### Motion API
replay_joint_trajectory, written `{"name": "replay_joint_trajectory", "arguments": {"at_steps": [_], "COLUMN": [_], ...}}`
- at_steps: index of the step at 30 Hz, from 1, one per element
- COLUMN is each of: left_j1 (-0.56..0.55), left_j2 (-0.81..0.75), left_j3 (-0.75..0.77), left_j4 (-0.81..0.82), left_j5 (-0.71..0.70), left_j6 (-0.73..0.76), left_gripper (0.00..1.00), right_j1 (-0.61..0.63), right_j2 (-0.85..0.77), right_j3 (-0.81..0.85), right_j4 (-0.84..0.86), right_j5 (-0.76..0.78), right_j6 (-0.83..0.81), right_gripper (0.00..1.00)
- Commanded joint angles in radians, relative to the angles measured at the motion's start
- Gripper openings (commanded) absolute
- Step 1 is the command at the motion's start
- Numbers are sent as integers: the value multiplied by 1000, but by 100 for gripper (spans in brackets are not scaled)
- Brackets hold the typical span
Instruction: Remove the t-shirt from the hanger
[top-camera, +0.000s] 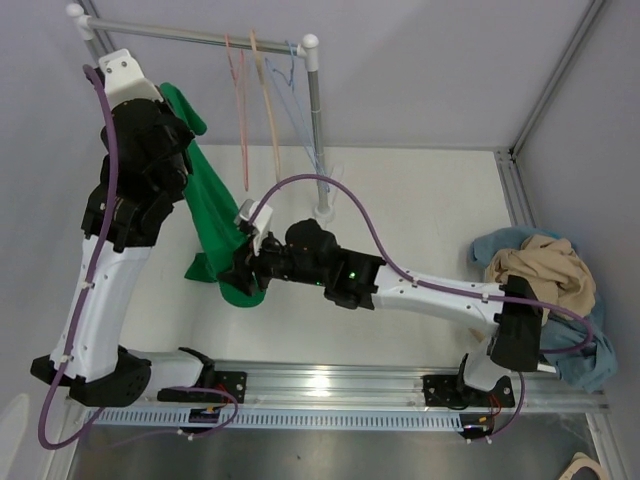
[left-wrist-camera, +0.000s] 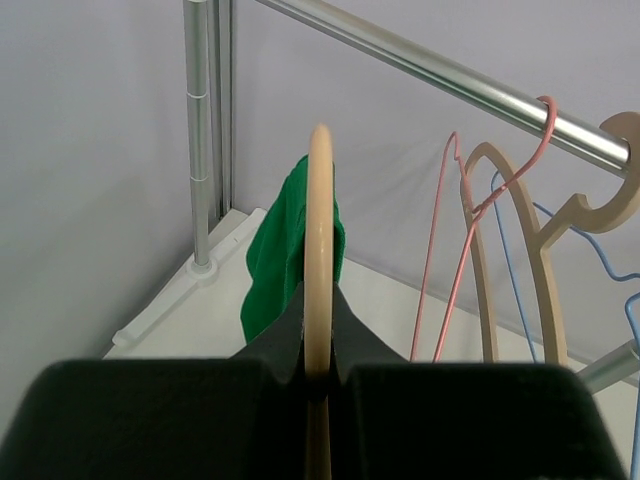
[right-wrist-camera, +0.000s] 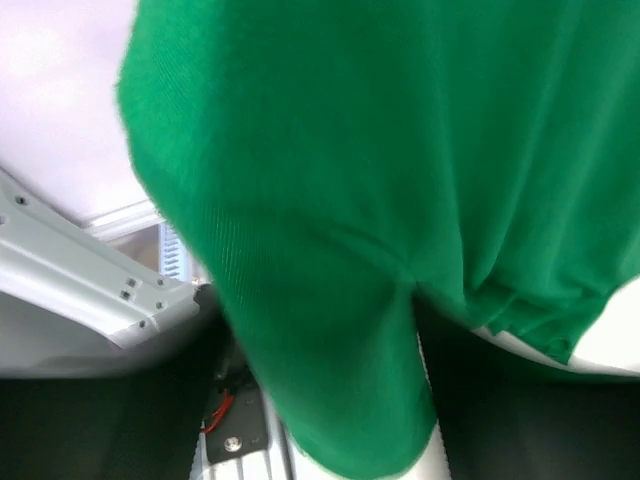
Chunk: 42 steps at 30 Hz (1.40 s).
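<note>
Holding the pale wooden hanger (left-wrist-camera: 320, 250) falls to the left tool (left-wrist-camera: 318, 378), which is closed tight on it. The hanger shows edge-on between the fingers, raised near the left end of the metal rail (top-camera: 200, 38). Whether the hook rests on that rail cannot be told.

The green knit t-shirt (top-camera: 212, 215) hangs from the hanger. Its long axis runs from the left tool downward and toward the near right, ending in a bunched hem well above the white worktop (top-camera: 420, 200).

The right tool (top-camera: 243, 268) sits at that lower end and is the nearer tool to the free cloth. In the right wrist view its fingers stand wide with green fabric drooping between them; no clamp on the cloth is visible.

Judgement: the coming move calls for the right tool to close on the hem and draw along the shirt's long axis, away from the hanger, with the left tool holding the hanger fixed.
</note>
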Motion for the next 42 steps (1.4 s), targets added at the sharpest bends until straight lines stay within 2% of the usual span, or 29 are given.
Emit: {"name": "replay_joint_trajectory", "arguments": {"at_steps": [1,2,3,6,10,12,14,18,22,23,25,26,29,32,34,37,39,42], "left_j1": [-12,-12,-12,11,123,175,215,223,212,179,112,49,10,7,7,7,7,7], "left_j2": [18,41,55,116,229,310,349,362,256,174,65,-51,-199,-319,-413,-555,-623,-629], "left_j3": [55,61,91,143,277,330,424,473,405,292,192,41,-81,-108,-132,-162,-171,-151], "left_j4": [48,48,51,95,59,8,-36,-70,-255,-274,-290,-290,-350,-499,-553,-575,-555,-561], "left_j5": [0,4,11,27,141,164,201,245,368,415,393,380,434,474,446,377,307,262], "left_j6": [11,13,17,66,14,-4,-43,-76,-159,-164,-141,-136,-148,-167,-182,-178,-147,-126], "left_gripper": [1,1,1,1,1,1,1,1,1,1,1,1,1,1,1,1,1,1], "right_j1": [2,2,2,22,123,210,287,289,182,150,77,61,-1,-56,-90,-128,-137,-138], "right_j2": [54,76,79,30,-103,-151,-157,-102,-27,-15,13,25,97,178,224,329,426,555], "right_j3": [96,107,107,47,-173,-231,-304,-374,-274,-242,-141,-104,25,106,142,186,234,353], "right_j4": [77,66,56,26,29,19,22,59,48,42,10,-7,-73,-119,-122,-115,-154,-213], "right_j5": [-45,-42,-35,-5,102,189,260,298,298,282,266,269,285,282,281,254,231,223], "right_j6": [28,34,41,51,67,82,100,174,141,131,107,75,44,36,54,91,113,119], "right_gripper": [46,25,0,0,0,0,0,0,0,0,0,0,0,0,0,0,4,8]}}
